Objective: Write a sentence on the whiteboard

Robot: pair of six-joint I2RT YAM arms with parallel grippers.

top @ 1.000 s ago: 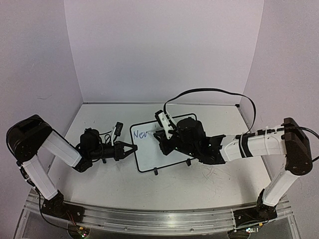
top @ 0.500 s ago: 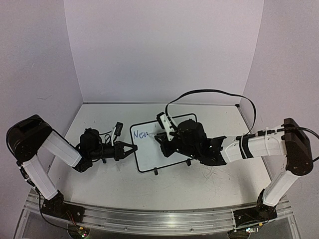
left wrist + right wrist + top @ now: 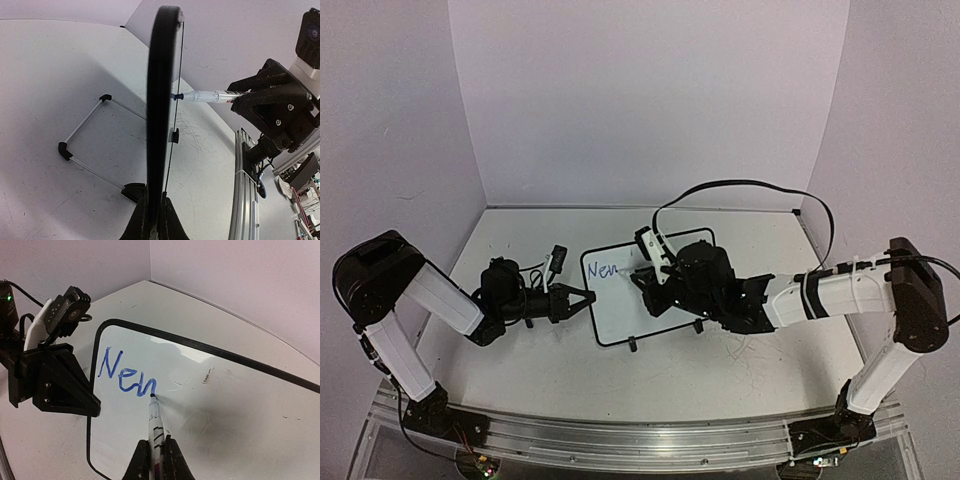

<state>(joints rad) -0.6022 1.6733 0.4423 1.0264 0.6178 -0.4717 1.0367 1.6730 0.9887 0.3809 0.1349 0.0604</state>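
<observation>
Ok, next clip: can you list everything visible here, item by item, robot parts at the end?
whiteboard: one, white with a black frame, propped at mid-table
writing: one short word, blue, upper left of the board
marker: one, pale barrel, tip on the board just after the last letter
wire stand: one, silver with black corners, on the table behind the board
table: one, white and scuffed, under everything
cable: one, black, looping above the right arm
left pincer: one, black, shut on the board's left edge
right pincer: one, black, shut on the marker
</observation>
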